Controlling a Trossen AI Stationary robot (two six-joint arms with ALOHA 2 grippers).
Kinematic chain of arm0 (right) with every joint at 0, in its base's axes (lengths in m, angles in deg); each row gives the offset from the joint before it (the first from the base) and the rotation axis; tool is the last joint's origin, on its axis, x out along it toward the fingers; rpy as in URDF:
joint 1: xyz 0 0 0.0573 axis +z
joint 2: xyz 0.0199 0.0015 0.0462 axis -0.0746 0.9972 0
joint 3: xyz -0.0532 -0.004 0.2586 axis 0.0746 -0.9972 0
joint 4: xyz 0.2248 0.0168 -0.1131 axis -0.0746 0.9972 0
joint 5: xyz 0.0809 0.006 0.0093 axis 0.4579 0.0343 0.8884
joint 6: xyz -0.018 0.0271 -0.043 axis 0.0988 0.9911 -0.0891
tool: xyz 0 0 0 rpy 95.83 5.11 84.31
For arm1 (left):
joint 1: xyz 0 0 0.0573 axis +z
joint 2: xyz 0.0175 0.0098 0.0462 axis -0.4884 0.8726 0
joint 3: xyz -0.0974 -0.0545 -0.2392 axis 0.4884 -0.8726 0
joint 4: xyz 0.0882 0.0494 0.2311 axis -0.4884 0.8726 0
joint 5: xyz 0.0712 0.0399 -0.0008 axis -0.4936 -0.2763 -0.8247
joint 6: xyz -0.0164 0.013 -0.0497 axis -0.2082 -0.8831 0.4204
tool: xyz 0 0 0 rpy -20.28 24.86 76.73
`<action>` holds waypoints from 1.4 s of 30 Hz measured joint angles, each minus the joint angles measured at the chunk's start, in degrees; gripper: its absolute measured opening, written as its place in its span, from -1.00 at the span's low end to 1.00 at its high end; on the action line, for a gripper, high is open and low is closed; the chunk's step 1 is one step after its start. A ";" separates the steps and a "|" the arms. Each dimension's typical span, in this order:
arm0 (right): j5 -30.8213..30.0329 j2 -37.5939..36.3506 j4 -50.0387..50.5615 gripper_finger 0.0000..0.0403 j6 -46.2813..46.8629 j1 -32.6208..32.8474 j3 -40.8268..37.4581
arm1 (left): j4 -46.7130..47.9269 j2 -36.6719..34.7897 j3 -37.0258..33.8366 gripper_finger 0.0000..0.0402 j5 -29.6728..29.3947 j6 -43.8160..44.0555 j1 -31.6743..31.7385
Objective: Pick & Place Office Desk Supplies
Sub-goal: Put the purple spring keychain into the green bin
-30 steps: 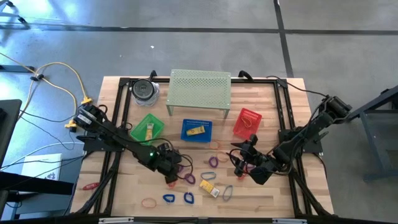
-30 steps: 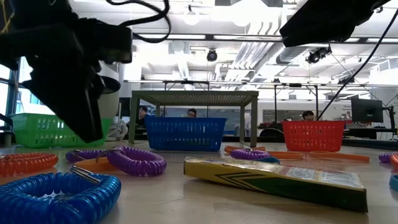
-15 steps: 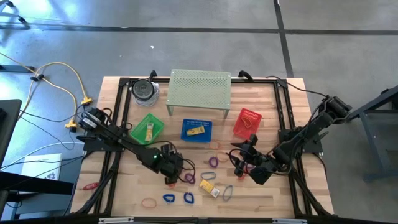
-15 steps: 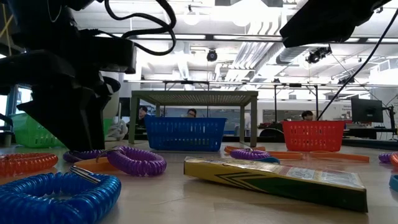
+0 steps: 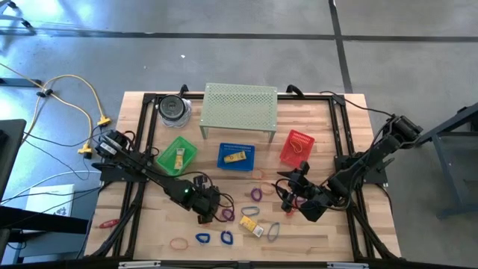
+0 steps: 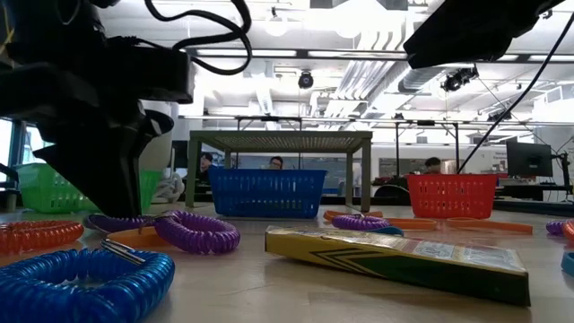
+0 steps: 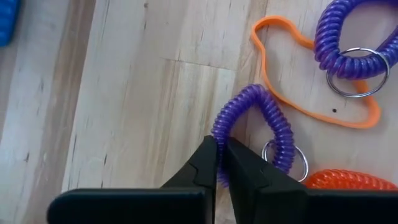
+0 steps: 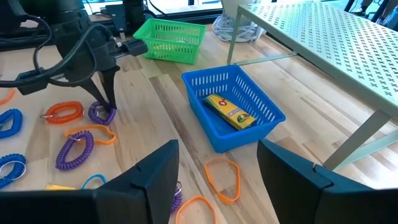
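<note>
My left gripper stands low over the table's near middle, shut on a purple coil loop with a key ring that lies on the wood. Beside it lie an orange band, a second purple coil and an orange coil. Blue coil loops, a yellow box and more bands are scattered near the front edge. My right gripper hangs open above the table right of centre, nothing between its fingers. My left gripper pinches one strand of the purple coil loop, at the loop's end, between its two fingers. The fingers come steeply from above, slanting down. The loop lies flat on the table, its key ring beside the fingers.
A green basket, a blue basket with a yellow box in it, and a red basket stand across the middle. A perforated green shelf and a round tin stand at the far edge.
My left gripper has sunk toward the table onto the purple coil loop and shut its fingers on it. The loop still lies on the wood.
</note>
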State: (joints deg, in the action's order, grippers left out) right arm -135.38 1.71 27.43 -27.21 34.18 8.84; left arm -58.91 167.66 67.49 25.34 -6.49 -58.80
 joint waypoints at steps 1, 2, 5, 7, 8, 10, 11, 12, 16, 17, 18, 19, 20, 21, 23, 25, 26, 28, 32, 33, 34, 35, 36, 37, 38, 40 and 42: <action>0.00 0.00 0.01 0.03 0.00 0.00 0.00 | 0.00 0.02 0.00 -0.95 -0.34 0.01 -0.22; 0.00 0.00 0.01 0.03 0.00 0.00 0.00 | 0.00 0.02 -0.02 -0.95 -0.51 0.15 -0.36; 0.00 0.00 0.01 0.03 0.00 0.00 0.00 | 0.15 -0.27 -0.02 -0.95 -0.45 0.42 -0.39; 0.00 0.00 0.01 0.03 0.00 0.00 0.00 | 0.15 -0.76 -0.02 -0.95 -0.46 0.78 -0.38; 0.00 0.00 0.01 0.03 0.00 0.00 -0.01 | 0.14 -1.14 -0.06 -0.95 -0.58 1.62 -0.37; -0.02 0.00 0.01 0.03 0.00 0.00 -0.02 | 0.14 -1.75 -0.12 -0.96 -1.10 3.46 -0.37; 0.00 0.00 -0.01 0.03 0.00 0.00 0.00 | 0.18 -2.02 -0.17 -0.96 -1.28 3.85 -0.37; 0.00 0.00 0.01 0.03 0.00 0.00 0.00 | 0.22 -2.29 -0.20 -0.96 -1.32 3.87 -0.37; 0.00 0.00 0.01 0.03 0.00 0.00 -0.02 | 0.40 -3.27 -0.22 -0.96 -1.50 3.95 -0.34; -0.01 0.00 0.01 0.03 0.00 0.00 -0.02 | 0.55 -3.57 -0.25 -0.96 -1.54 3.96 -0.33; 0.00 0.00 0.01 0.03 0.00 0.00 -0.02 | 0.75 -3.89 -0.27 -0.96 -1.77 3.98 -0.33; 0.00 0.00 0.01 0.03 0.00 0.00 -0.02 | 0.91 -4.21 -0.28 -0.96 -1.97 3.98 -0.33; 0.00 0.00 0.01 0.03 0.00 0.00 -0.02 | 1.05 -4.52 -0.28 -0.96 -2.22 4.00 -0.33; 0.00 0.00 0.01 0.03 0.00 0.00 -0.02 | 1.11 -4.74 -0.23 -0.96 -2.60 4.00 -0.49; 0.00 0.00 0.01 0.03 0.00 0.00 -0.02 | 0.82 -5.11 0.44 -0.96 -3.48 4.00 -0.67; -0.01 0.00 0.01 0.03 0.00 0.00 -0.02 | 0.51 -5.36 1.14 -0.96 -4.14 4.00 -0.72; 0.00 0.00 0.01 0.03 0.00 0.00 -0.02 | 0.46 -5.36 1.54 -0.96 -4.32 4.00 -0.72; -0.02 0.00 0.01 0.03 0.00 0.00 -0.02 | -0.49 -5.34 2.24 -0.96 -4.61 3.89 -0.70; -0.02 0.00 0.01 0.03 0.00 0.00 -0.02 | -2.78 -5.34 3.11 -0.96 -6.13 3.36 -1.13; 0.00 0.00 -0.01 0.03 0.00 0.00 -0.02 | -2.83 -5.35 3.28 -0.96 -6.84 3.36 -1.37; 0.00 0.00 0.01 0.03 0.00 0.00 -0.02 | -3.23 -5.35 3.45 -0.96 -7.68 3.37 -1.58; -0.01 0.00 0.01 0.03 0.00 0.00 -0.02 | -3.74 -5.36 3.53 -0.96 -8.63 3.35 -1.80; -0.01 0.00 -0.02 0.03 0.00 0.00 -0.02 | -4.11 -5.36 3.54 -0.96 -9.68 3.34 -2.00; 0.00 0.00 -0.02 0.03 0.00 0.00 -0.02 | -4.45 -5.36 3.54 -0.96 -10.71 3.32 -2.28; 0.00 0.00 -0.02 0.03 0.00 0.00 -0.02 | -4.84 -5.36 3.54 -0.96 -11.73 3.32 -2.52; 0.00 0.00 -0.02 0.03 0.06 0.00 -0.02 | -5.43 -5.40 3.54 -0.96 -13.20 3.30 -2.93; 0.00 0.00 -0.02 0.03 0.13 0.00 -0.02 | -5.49 -5.40 3.54 -0.96 -14.60 3.33 -3.00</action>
State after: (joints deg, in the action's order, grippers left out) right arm -135.38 1.71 27.41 -27.08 34.18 8.82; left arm -64.40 162.26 71.03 10.74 -3.16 -61.79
